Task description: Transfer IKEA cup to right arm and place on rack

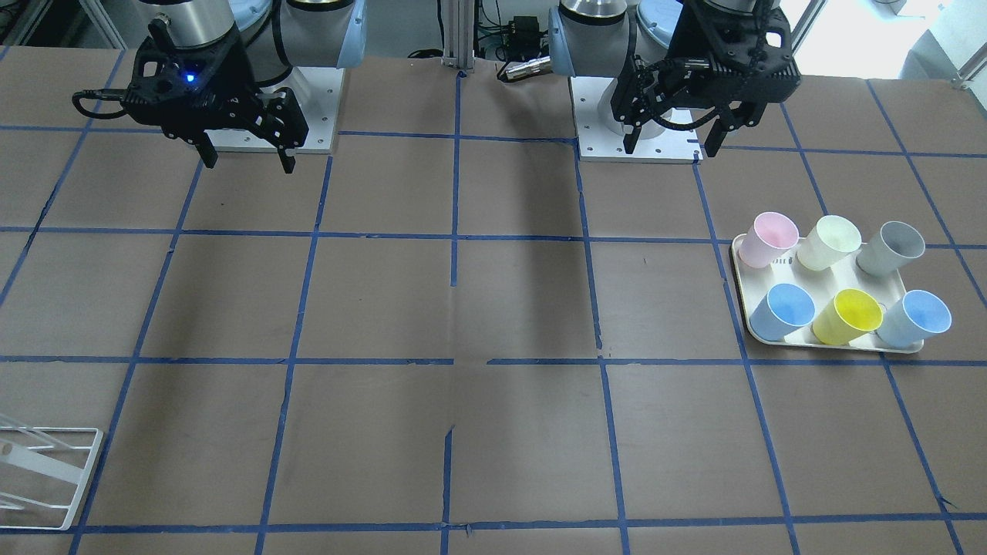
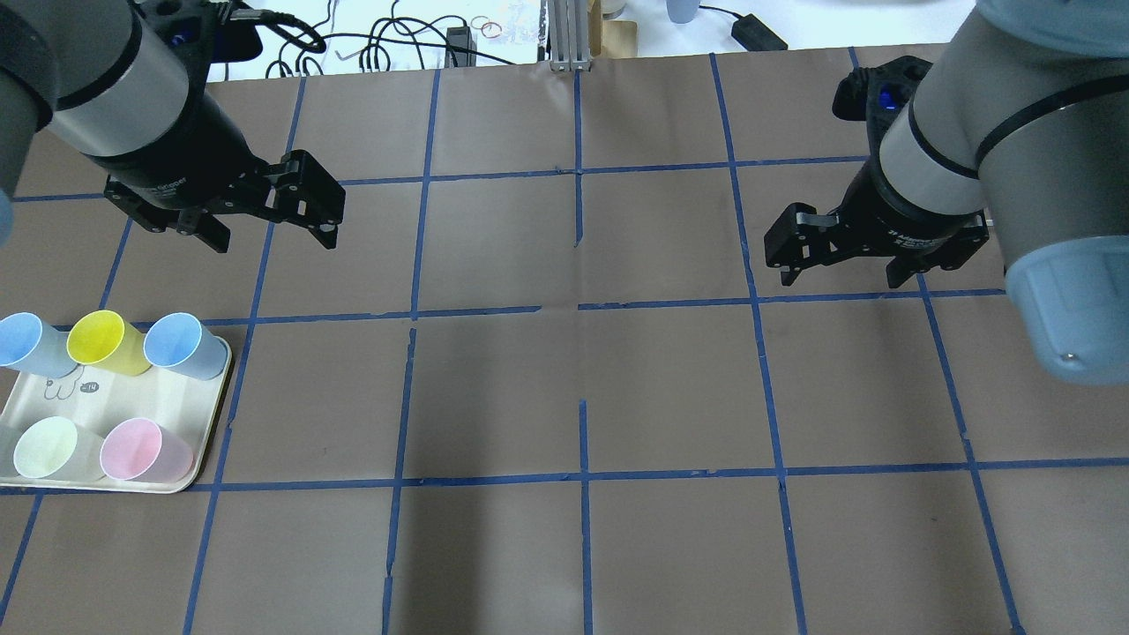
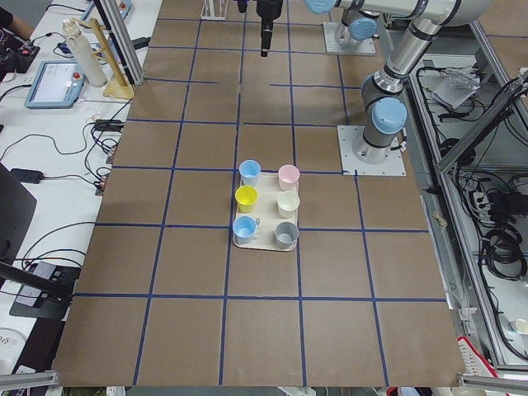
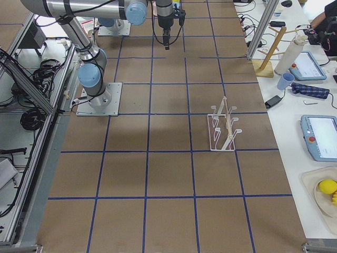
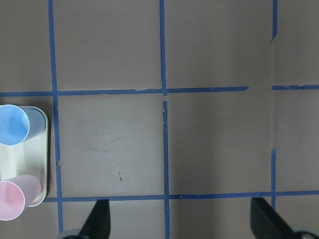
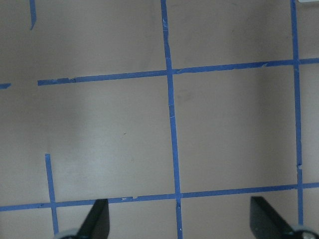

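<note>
The pale pink IKEA cup stands upright on a cream tray, at the corner nearest the robot's base. It also shows in the overhead view, the exterior left view and at the left wrist view's lower left edge. My left gripper hangs open and empty above the table, to the right of the tray. My right gripper is open and empty over bare table on the other side. The white wire rack stands at the table's far right.
On the tray with the pink cup stand a cream cup, a grey cup, a yellow cup and two light-blue cups. Blue tape lines grid the brown table. Both arm bases sit at the robot's edge.
</note>
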Robot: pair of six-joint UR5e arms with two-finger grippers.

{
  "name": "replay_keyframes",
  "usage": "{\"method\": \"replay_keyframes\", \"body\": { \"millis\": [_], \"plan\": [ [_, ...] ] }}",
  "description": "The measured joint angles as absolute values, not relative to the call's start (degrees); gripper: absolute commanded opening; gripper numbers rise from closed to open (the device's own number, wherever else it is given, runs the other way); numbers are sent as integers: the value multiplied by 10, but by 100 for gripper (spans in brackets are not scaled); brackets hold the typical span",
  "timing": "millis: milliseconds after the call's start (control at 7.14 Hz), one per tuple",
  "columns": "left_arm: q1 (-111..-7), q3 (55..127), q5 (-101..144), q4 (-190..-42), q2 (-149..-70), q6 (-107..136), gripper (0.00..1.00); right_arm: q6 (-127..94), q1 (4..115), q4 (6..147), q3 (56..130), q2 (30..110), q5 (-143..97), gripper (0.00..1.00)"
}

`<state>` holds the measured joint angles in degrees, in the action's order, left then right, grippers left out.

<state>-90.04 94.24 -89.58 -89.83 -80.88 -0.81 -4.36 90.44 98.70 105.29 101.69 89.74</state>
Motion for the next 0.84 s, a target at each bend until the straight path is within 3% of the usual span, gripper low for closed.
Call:
{"method": "replay_keyframes", "body": {
  "millis": [561, 841],
  "plan": [
    [-888, 944, -897, -919, -803, -61, 100, -43, 904, 986, 1054, 1018, 897, 100],
    [-822, 952, -894, -946, -802, -174, 100, -43, 904, 986, 1054, 1018, 897, 100]
  ]
}}
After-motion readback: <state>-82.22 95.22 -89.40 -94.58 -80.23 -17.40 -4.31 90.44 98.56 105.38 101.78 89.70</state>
